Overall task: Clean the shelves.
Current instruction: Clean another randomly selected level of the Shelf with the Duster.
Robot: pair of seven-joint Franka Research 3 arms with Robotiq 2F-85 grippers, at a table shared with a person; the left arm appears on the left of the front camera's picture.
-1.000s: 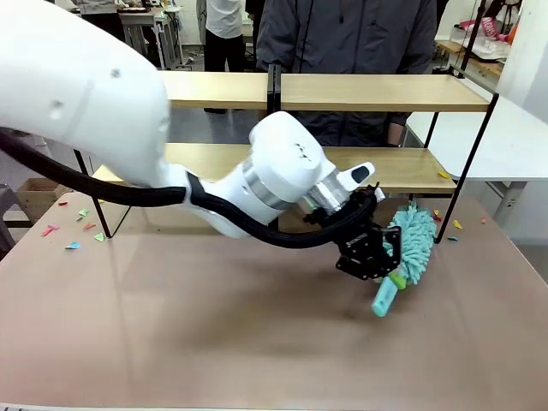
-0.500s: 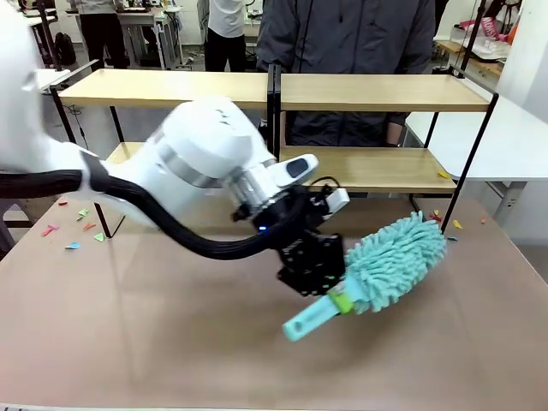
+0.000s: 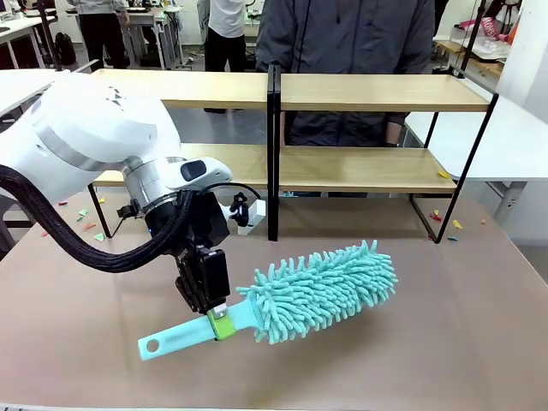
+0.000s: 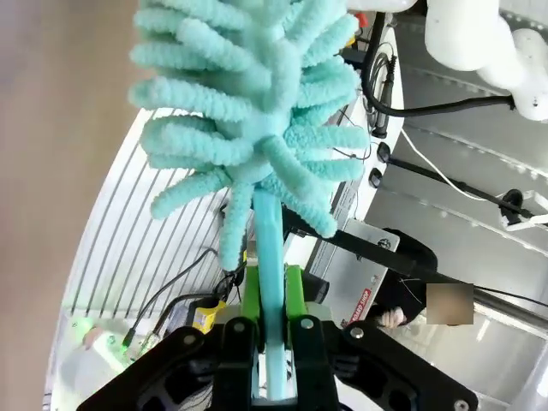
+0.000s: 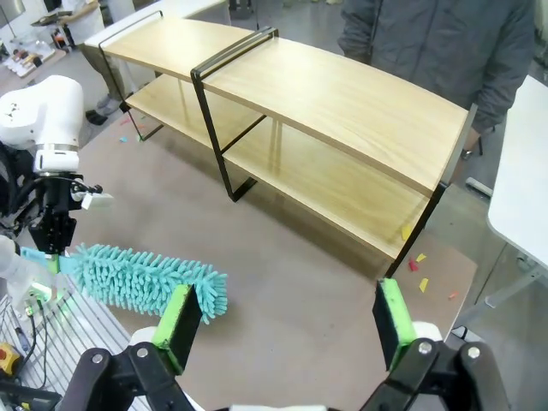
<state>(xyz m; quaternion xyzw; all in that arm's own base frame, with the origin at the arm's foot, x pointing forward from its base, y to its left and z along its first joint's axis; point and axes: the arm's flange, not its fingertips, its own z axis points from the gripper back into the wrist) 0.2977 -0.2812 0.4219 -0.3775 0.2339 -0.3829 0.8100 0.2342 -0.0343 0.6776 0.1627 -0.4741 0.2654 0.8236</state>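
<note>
My left gripper (image 3: 211, 301) is clamped on the duster (image 3: 317, 288) by its handle, its fluffy head pointing toward 3 o'clock above the table (image 3: 445, 342). My right gripper (image 5: 287, 321) stands wide apart, holding nothing. The shelves (image 3: 360, 167) sit at 12 o'clock, well behind the duster.

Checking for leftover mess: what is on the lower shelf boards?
On the shelves, one yellow scrap lies at the lower board's right end. The upper board covers much of the lower one from above.
</note>
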